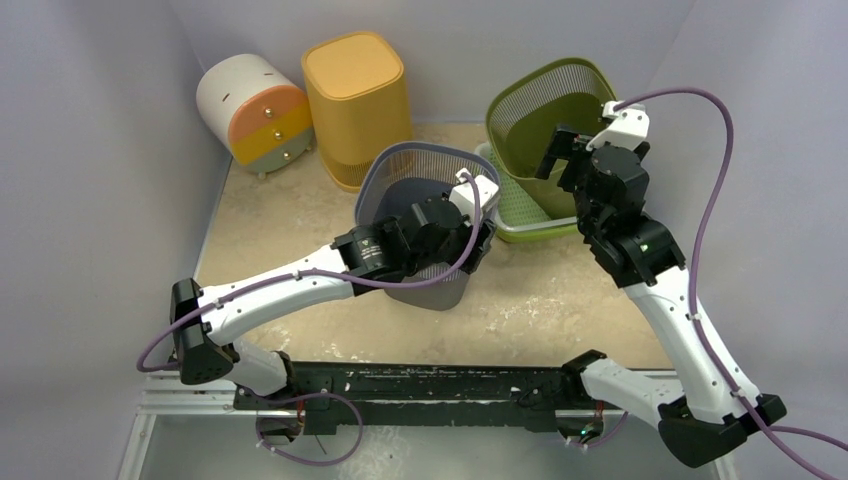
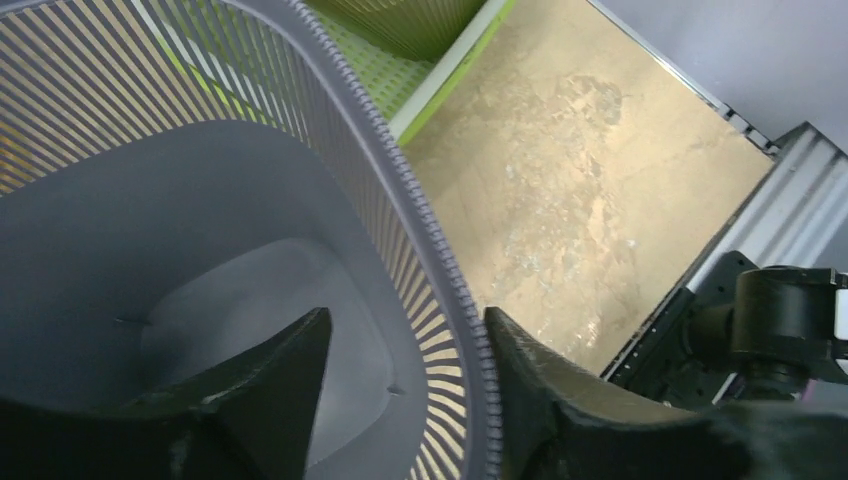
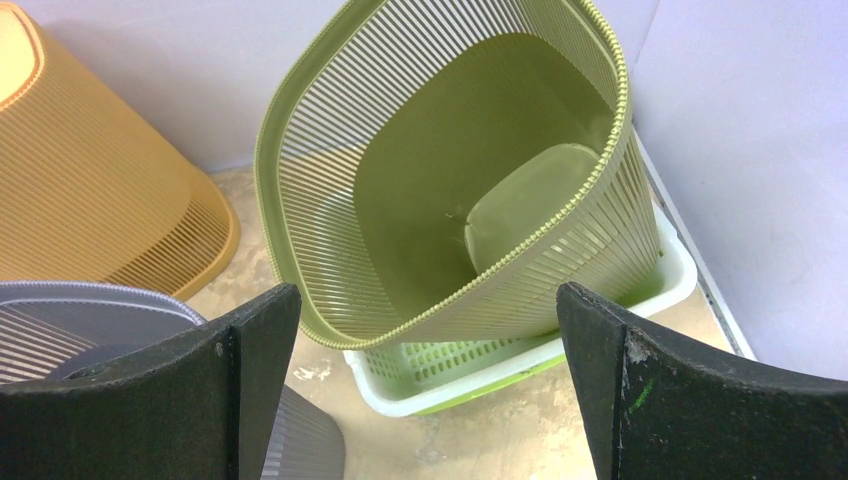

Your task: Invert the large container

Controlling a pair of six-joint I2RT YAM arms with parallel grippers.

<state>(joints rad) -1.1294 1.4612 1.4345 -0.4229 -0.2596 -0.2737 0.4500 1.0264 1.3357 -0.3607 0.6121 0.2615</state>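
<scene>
A grey slatted bin (image 1: 395, 190) stands upright at the table's middle. My left gripper (image 1: 478, 232) is open and straddles its right rim. In the left wrist view (image 2: 408, 315) one finger hangs inside the bin (image 2: 200, 250) and the other lies against the outside of the rim. A green slatted bin (image 1: 545, 110) leans tilted in a low green-and-white tray (image 1: 510, 200) at the back right. My right gripper (image 1: 555, 150) is open and empty in front of its mouth; the right wrist view (image 3: 428, 300) shows the green bin (image 3: 450, 170) between the spread fingers, untouched.
A yellow slatted bin (image 1: 357, 100) stands bottom-up at the back, with a white, orange and yellow drawer unit (image 1: 252, 108) to its left. Walls close in on three sides. The tray (image 3: 520, 365) sits close to the grey bin (image 3: 90, 320).
</scene>
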